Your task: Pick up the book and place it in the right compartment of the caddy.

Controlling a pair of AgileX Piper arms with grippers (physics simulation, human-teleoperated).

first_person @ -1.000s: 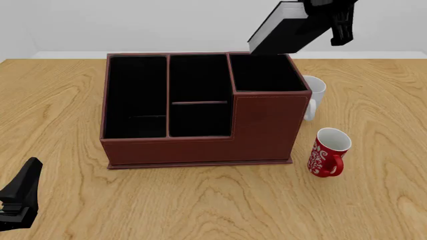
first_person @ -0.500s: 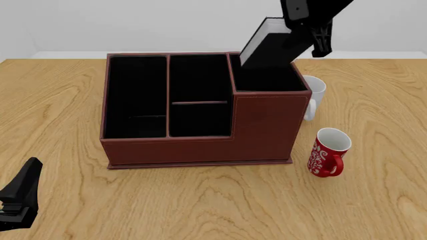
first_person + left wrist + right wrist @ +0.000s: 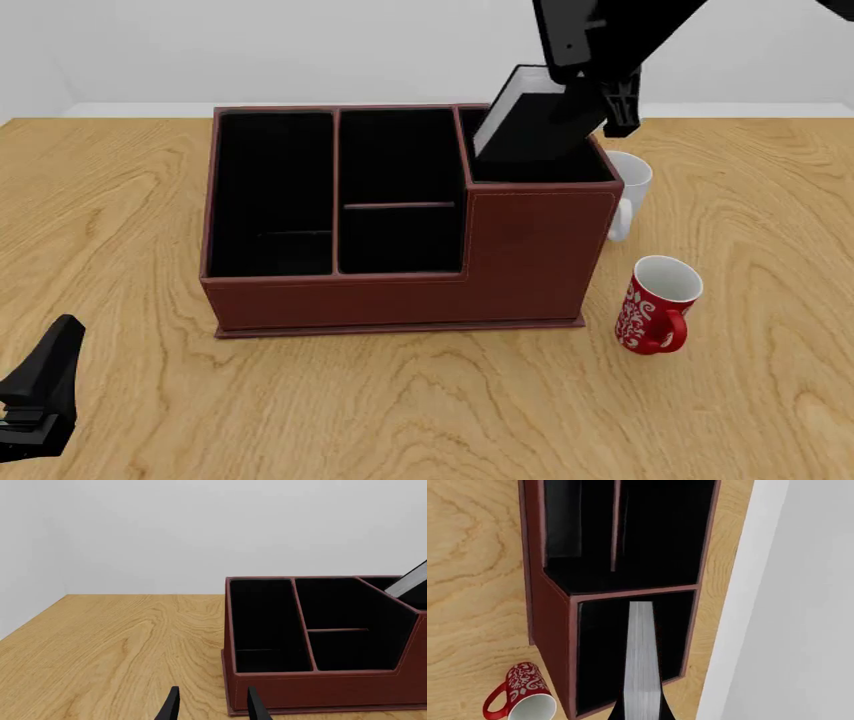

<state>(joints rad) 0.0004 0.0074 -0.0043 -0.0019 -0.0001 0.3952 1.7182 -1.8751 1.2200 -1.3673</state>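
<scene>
While the left hand (image 3: 34, 400) waits with fingers parted low over the desk (image 3: 747, 400), the right hand (image 3: 594, 85) grips the book (image 3: 534, 125) by its upper end, tilted, its lower corner dipping into the right compartment (image 3: 534, 165) of the caddy (image 3: 400, 285). Rigid and probably weighty, the smooth hardcover is best pinched across its covers; an end grip could let it swing.
</scene>
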